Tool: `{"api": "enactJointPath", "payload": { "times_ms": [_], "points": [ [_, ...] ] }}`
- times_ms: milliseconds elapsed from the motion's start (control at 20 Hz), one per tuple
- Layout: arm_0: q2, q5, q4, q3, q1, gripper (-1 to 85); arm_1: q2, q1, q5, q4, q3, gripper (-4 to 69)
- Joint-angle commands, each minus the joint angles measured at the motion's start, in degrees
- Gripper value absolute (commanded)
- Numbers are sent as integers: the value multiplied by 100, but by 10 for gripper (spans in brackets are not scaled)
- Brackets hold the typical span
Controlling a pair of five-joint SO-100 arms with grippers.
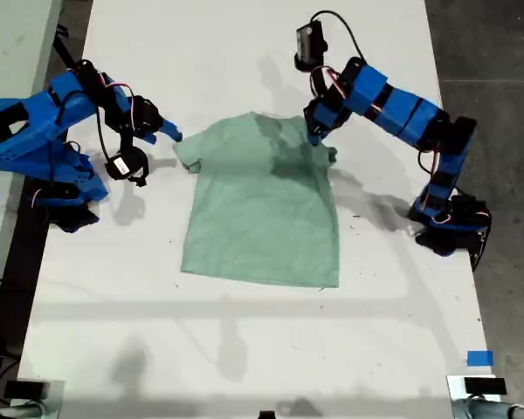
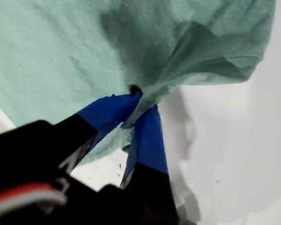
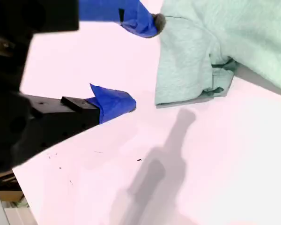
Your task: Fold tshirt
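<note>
The pale mint-green tshirt (image 1: 262,209) lies mostly flat on the white table (image 1: 244,349), its neck toward the far edge. My first gripper (image 1: 317,135) is the arm on the exterior view's right. It is shut on a bunched fold of cloth at the shirt's shoulder on that side, and the pinched fabric (image 2: 187,51) puckers up between the blue fingers of that gripper (image 2: 143,105). My second gripper (image 1: 162,140), on the exterior view's left, stands open just beside the other sleeve (image 3: 192,70). The jaws of this second gripper (image 3: 141,63) hold nothing.
Both arm bases stand on the table, one at each side in the exterior view. A strip of blue tape (image 1: 479,358) marks the near corner at the exterior view's right. Grey floor (image 1: 498,52) lies beyond that edge. Bare tabletop stretches in front of the shirt's hem.
</note>
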Motion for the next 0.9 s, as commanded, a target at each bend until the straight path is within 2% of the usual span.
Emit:
{"api": "enactJointPath", "payload": {
  "times_ms": [0,300,350,450,500,550,650,850],
  "points": [
    [141,-114,-141,-35,97,228,-431,-352,527,-448,-765,-9],
    [123,-176,-202,-53,202,229,-1213,-466,958,-1512,-932,-12],
    [123,-176,-211,-53,211,229,-1213,-475,984,-1617,-932,6],
    [123,-193,-237,-53,211,230,-1345,-475,1011,-1784,-1046,160],
    [114,-193,-264,-53,211,230,-1406,-492,1072,-1811,-1143,265],
    [88,-193,-272,-53,202,231,-1397,-545,1107,-1863,-1169,304],
    [35,-193,-281,-53,185,231,-1204,-519,1230,-1617,-1195,272],
    [-9,-158,-325,-70,97,255,-105,-299,923,-536,-1090,235]
  ]
}}
